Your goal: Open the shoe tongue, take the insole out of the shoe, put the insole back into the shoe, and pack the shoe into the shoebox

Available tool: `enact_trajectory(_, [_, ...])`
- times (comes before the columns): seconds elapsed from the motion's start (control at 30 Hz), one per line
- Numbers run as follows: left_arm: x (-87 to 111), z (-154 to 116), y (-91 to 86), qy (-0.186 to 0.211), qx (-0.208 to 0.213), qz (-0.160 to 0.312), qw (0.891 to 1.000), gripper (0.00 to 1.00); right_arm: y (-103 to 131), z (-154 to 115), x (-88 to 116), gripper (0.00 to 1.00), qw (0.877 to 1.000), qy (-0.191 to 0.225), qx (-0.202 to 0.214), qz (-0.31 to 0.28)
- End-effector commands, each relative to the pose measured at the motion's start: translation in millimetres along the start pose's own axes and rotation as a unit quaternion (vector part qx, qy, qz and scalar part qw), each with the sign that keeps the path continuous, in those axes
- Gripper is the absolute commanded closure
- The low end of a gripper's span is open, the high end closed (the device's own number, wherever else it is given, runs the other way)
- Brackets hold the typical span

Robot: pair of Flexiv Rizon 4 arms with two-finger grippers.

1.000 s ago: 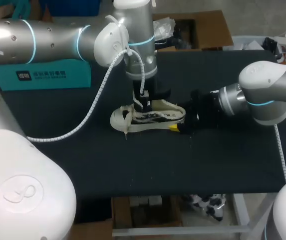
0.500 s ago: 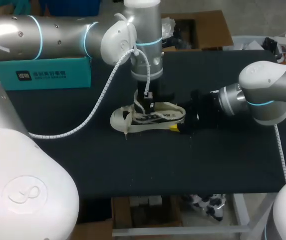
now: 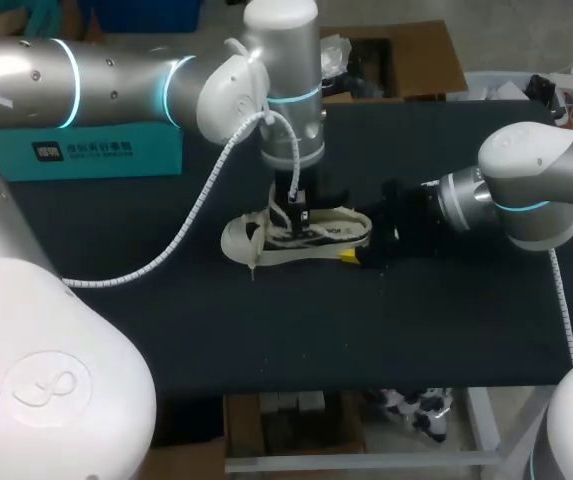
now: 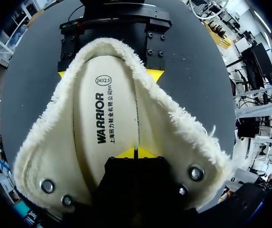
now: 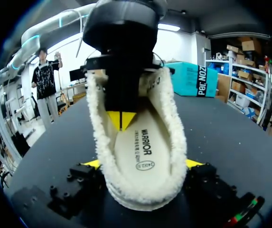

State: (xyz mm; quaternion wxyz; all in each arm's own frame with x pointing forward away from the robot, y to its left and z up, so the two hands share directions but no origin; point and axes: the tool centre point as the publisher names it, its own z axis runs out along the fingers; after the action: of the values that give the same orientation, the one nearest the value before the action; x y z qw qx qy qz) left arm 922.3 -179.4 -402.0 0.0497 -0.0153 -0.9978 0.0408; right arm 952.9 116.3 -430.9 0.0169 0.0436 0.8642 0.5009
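A white low shoe (image 3: 256, 245) with a fleece lining lies mid-table, toe toward my left. Its cream insole (image 4: 105, 109) lies flat inside the shoe. My left gripper (image 3: 292, 213) comes down into the shoe's mouth. Its yellow tips are shut together (image 4: 136, 153) and rest on or just over the insole (image 5: 138, 152); whether they pinch it I cannot tell. My right gripper (image 3: 361, 250) holds the heel, with one yellow-tipped finger on each side of it (image 5: 143, 164). The teal shoebox (image 3: 81, 150) stands at the back left.
The black table (image 3: 366, 330) spreads bare in front of the shoe and to its left. Loose laces (image 3: 254, 262) trail off the shoe's near side. My left arm's white cable (image 3: 191, 215) hangs over the table's left half.
My left arm's wrist has swung a little to the right above the shoe, its gripper staying inside. The shoe and my right arm have not moved.
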Motion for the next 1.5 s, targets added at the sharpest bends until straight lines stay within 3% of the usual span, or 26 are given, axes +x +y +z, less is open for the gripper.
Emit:
enact_trajectory(0.03, [18.4, 27.9, 1.8, -0.045, 0.006, -0.003, 0.999, 0.87, -4.3, 3.7, -2.1, 1.00, 1.000, 0.000, -0.002, 0.000])
enact_trajectory(0.2, [17.7, 30.2, 1.3, -0.060, 0.007, -0.009, 0.998, 0.75, -4.3, 3.7, -2.1, 1.00, 1.000, 0.000, -0.002, 0.000])
enact_trajectory(0.47, [0.9, 45.3, 0.0, -0.095, 0.010, -0.021, 0.995, 0.64, -4.3, 3.7, -2.1, 1.00, 1.000, 0.000, -0.002, 0.000])
enact_trajectory(1.03, [-66.7, 92.1, -1.0, -0.205, 0.001, -0.029, 0.978, 0.66, -4.3, 3.7, -2.1, 1.00, 1.000, 0.000, -0.002, 0.000])
enact_trajectory(1.13, [-78.2, 96.5, -1.0, -0.216, -0.007, -0.033, 0.976, 0.69, -4.3, 3.7, -2.1, 1.00, 1.000, 0.000, -0.002, 0.000])
enact_trajectory(1.2, [-83.9, 97.2, -1.0, -0.220, -0.007, -0.034, 0.975, 0.82, -4.3, 3.7, -2.1, 1.00, 1.000, 0.000, -0.002, 0.000])
enact_trajectory(1.23, [-86.1, 97.2, -1.3, -0.225, -0.008, -0.035, 0.974, 0.98, -4.3, 3.7, -2.1, 1.00, 1.000, 0.000, -0.002, 0.000])
enact_trajectory(1.5, [-80.5, 77.1, -2.9, -0.211, 0.009, -0.020, 0.977, 1.00, -4.3, 3.7, -2.1, 1.00, 1.000, 0.000, -0.002, 0.000])
